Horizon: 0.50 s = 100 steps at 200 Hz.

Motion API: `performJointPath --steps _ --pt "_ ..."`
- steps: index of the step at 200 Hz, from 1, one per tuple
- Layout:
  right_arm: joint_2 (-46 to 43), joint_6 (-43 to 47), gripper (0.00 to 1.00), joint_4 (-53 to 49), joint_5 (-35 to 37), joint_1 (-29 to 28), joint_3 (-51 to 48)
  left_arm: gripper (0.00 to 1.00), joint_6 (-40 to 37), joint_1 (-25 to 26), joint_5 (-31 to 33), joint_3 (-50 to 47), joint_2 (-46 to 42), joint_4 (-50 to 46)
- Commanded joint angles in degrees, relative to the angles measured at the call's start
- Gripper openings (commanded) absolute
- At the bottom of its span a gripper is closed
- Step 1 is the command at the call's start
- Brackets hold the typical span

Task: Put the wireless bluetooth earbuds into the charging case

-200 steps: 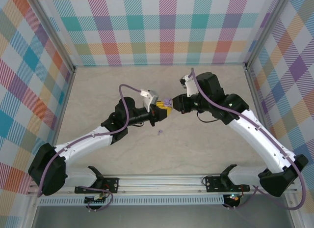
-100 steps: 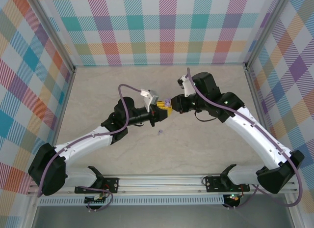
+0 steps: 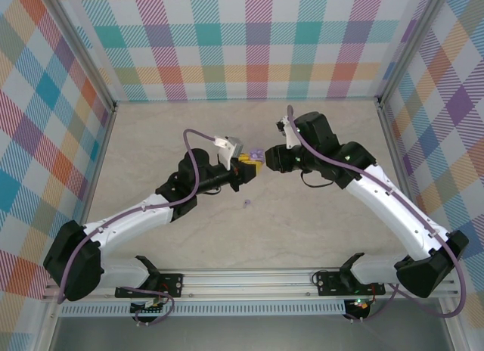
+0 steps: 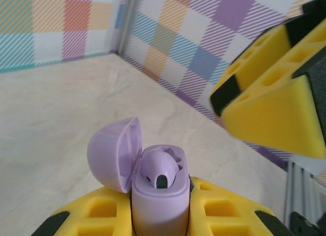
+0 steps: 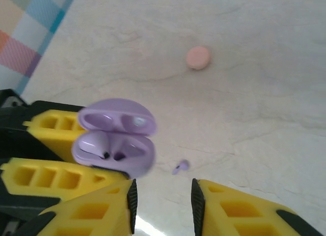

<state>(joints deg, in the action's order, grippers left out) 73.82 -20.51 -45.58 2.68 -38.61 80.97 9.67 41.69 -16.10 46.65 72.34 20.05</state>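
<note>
Bright, even light, faint soft shadows; wrist views blur up close, overhead view sharp.

**Left arm** (image 3: 144, 211): white shelled links, black joint housings, bulky black base (image 3: 72, 264) at the worktop's near-left corner. A lilac cable (image 3: 195, 158) arcs over the wrist, and a pale grey camera block (image 3: 227, 145) sits at the tip.

**Right arm** (image 3: 393, 207): same white links and black joints, with its black base (image 3: 435, 271) at the near-right corner. A purple cable (image 3: 293, 120) runs along the wrist.

**Jaws, both arms:** yellow blocks with rectangular recesses and black trim.
</note>
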Motion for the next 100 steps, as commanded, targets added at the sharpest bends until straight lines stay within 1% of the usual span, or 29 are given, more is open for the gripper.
performJointPath --steps 1,32,73,100 --pt "2.92 -2.29 0.4 -3.93 5.3 0.66 -0.09 0.01 0.87 -1.11 4.15 1.26 -3.73 -3.86" --pt "8.4 -3.79 0.41 -4.95 1.41 1.64 -0.93 0.04 0.2 -2.05 4.45 0.9 -8.72 -8.67" --pt "17.38 -4.03 0.41 -1.49 -9.83 1.96 -3.09 0.05 -1.92 -2.28 6.35 0.54 -16.96 -16.72" --pt "23.22 -6.41 0.41 0.4 -14.47 1.8 -4.15 0.05 -3.23 -2.23 7.64 0.95 -21.41 -21.23"
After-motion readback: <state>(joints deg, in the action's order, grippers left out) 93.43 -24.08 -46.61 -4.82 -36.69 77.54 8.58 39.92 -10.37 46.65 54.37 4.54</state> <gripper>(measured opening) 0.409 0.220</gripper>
